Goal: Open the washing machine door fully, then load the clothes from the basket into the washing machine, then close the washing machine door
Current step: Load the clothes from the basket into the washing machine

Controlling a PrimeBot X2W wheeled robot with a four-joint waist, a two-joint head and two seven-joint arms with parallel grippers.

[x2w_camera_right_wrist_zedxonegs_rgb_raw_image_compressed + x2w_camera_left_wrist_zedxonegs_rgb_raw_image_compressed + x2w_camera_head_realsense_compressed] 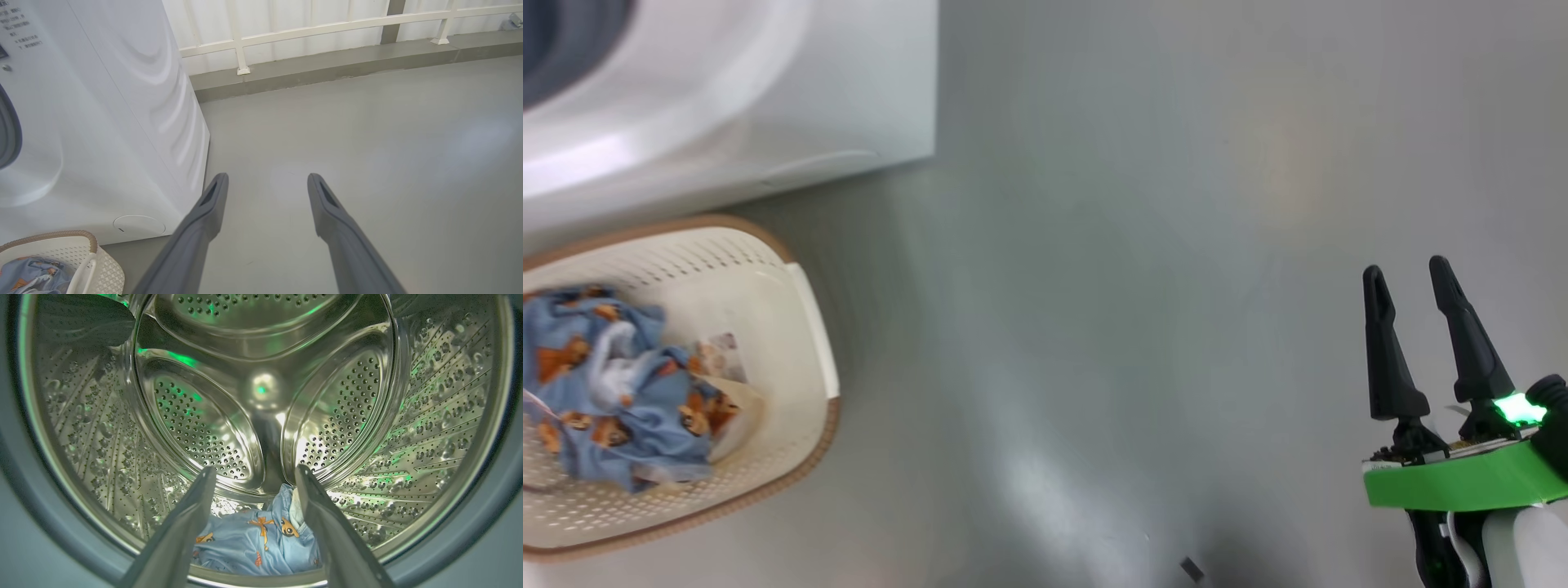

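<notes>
Reaches into the steel drum with left jaws released, empty, above one bear-print garment on the drum bottom. Holds right jaws released over the grey floor. Has more clothes in the basket, just beside the washing machine.

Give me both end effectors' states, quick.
Left end effector: open, holding nothing, pointing into the drum.
Right end effector: open, holding nothing, over the floor.

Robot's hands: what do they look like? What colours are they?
Each one is two long, dark, pointed fingers. The right gripper has black fingers with a small slot near each tip, a bright green collar, a glowing green light and a white forearm. The left gripper looks grey up close.
</notes>
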